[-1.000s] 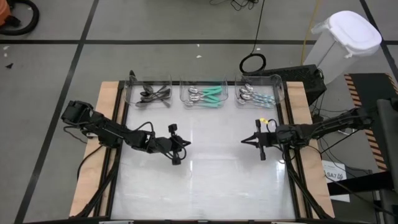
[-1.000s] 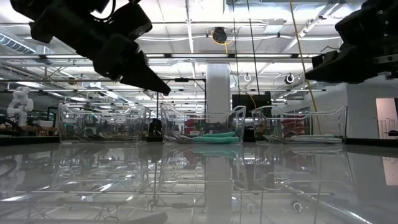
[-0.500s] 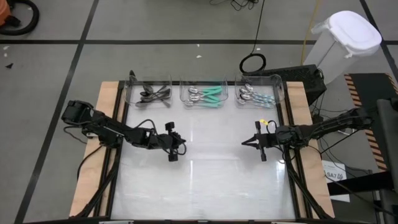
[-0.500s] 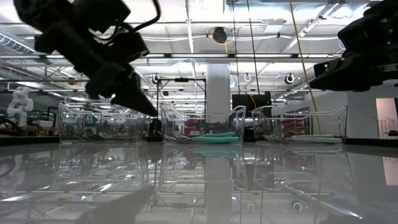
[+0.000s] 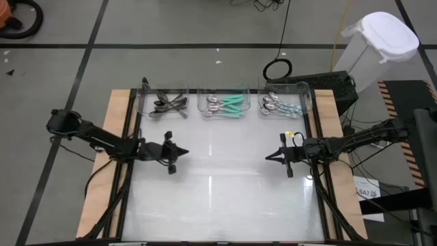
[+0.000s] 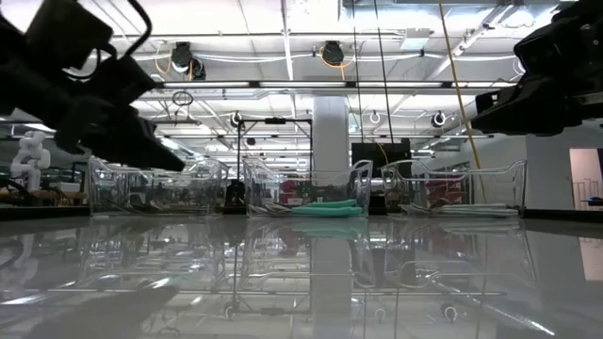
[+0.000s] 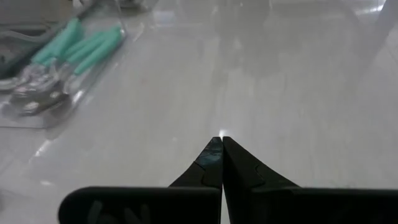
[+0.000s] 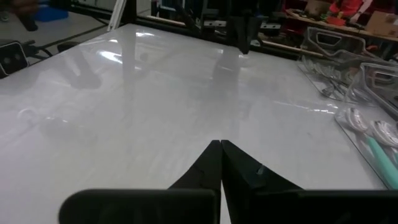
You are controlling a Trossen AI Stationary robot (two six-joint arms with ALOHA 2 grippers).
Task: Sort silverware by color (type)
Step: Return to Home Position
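Note:
Three clear bins stand in a row at the table's far edge. The left bin holds dark silverware [image 5: 168, 104], the middle one teal-handled spoons [image 5: 227, 105] [image 7: 68, 59], the right one pale-blue-handled spoons [image 5: 278, 106]. My left gripper [image 5: 186, 152] [image 7: 221, 138] hovers shut and empty over the table's left part. My right gripper [image 5: 268, 157] [image 8: 220, 143] hovers shut and empty over the right part. Both point toward the table's middle.
The glossy white tabletop [image 5: 218, 191] stretches between and in front of the two grippers. A white lidded bin [image 5: 379, 48] and cables stand on the floor beyond the table's right far corner.
My left arm has drawn back toward the table's left edge and sunk a little, its gripper staying shut. My right arm has kept still.

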